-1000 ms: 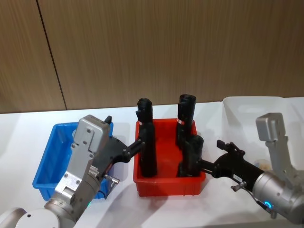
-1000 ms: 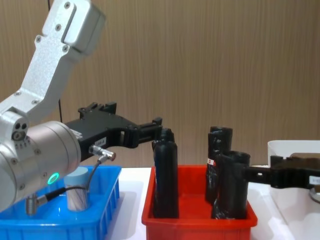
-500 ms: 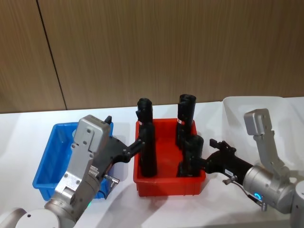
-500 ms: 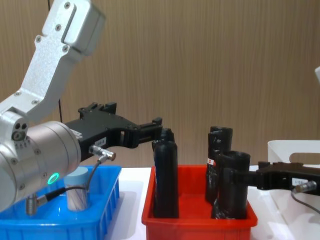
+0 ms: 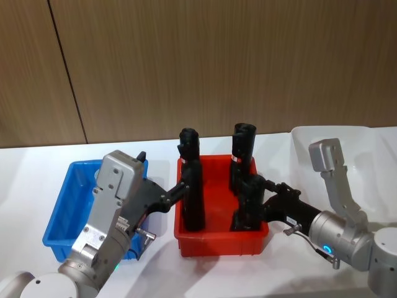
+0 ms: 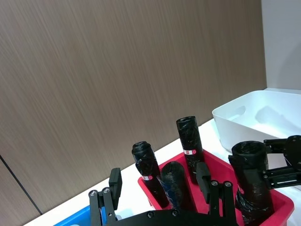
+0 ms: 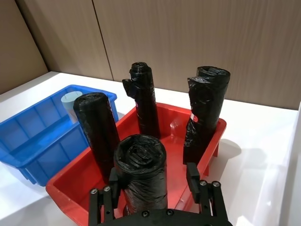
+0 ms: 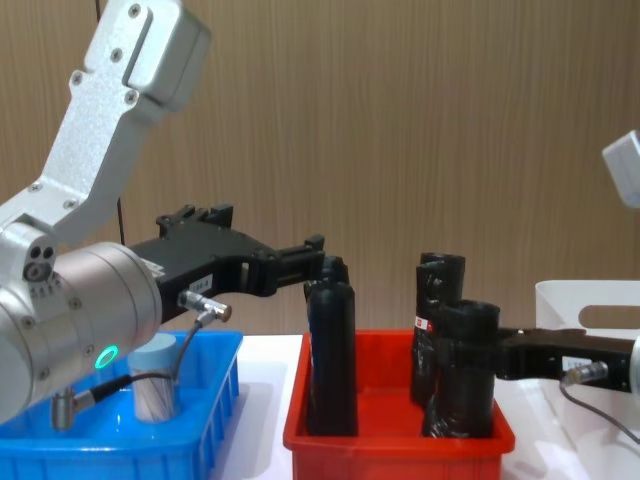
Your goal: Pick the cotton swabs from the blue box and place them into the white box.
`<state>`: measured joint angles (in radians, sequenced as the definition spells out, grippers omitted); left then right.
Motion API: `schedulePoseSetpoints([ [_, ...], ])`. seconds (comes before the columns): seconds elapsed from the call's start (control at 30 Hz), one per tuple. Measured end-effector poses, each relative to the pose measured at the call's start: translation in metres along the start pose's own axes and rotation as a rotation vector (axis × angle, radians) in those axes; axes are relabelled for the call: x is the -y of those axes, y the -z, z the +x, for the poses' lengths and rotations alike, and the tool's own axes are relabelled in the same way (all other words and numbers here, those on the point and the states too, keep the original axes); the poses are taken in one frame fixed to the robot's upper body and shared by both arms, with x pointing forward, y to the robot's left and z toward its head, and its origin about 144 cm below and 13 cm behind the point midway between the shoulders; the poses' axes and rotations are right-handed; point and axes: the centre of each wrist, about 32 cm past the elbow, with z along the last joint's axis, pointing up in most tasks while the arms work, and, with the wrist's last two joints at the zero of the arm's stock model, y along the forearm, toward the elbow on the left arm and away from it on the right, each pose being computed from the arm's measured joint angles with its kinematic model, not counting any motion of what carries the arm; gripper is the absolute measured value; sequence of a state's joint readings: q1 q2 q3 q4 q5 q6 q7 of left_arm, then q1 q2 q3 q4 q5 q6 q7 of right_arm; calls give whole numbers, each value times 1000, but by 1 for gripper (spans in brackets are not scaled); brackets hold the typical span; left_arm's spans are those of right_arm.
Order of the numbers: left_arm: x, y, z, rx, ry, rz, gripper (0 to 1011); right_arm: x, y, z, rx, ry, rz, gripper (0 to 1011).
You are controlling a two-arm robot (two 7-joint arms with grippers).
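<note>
The right gripper (image 7: 154,188) has its jaws spread either side of a black roll (image 7: 141,165) in the red bin (image 5: 211,242), probably by mistake. The left gripper (image 6: 160,188) hangs open beside it. The cotton swabs (image 8: 154,378) stand untouched in the blue box (image 5: 62,217); the white box (image 5: 329,139) waits at the right.

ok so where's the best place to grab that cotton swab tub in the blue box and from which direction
Grip the tub across its round sides, just below the flat pale-blue lid, coming straight down from above. It stands upright in the blue box, whose walls would likely block a sideways approach. The left gripper is nearest.
</note>
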<state>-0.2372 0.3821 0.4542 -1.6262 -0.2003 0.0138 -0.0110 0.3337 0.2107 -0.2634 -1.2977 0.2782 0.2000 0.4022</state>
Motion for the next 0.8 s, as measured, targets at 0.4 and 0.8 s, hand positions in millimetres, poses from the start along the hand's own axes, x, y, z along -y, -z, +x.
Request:
schedulePoseSetpoints([
  [0.4,0,0,0,0,0,0,1003,-5,-1,-1,-1,-18,0,535],
  [0.8,0,0,0,0,0,0,1003,-4,-8,-4,9,-23,23,421],
])
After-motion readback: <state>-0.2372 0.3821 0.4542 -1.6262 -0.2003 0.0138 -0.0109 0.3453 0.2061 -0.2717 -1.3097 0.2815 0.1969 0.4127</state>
